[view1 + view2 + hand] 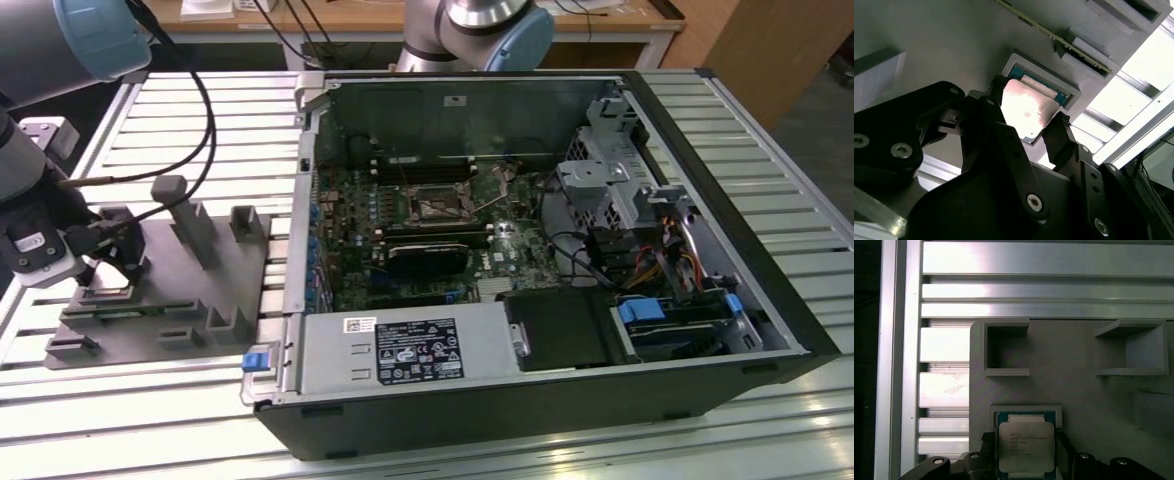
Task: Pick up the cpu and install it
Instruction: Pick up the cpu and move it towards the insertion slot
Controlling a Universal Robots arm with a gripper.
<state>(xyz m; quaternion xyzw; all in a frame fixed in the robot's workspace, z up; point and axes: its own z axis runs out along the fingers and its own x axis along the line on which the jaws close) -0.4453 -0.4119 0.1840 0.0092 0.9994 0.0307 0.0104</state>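
cpu: flat, metal lid up, edges square with its recess in grey holder block | gripper: low over the cpu, straddling it; grip state cannot be told

arm low at the exterior view's left, wrist down over the cpu, grip state cannot be told

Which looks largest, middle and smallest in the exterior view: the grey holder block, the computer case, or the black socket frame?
Largest: computer case.
Middle: grey holder block.
Smallest: black socket frame.
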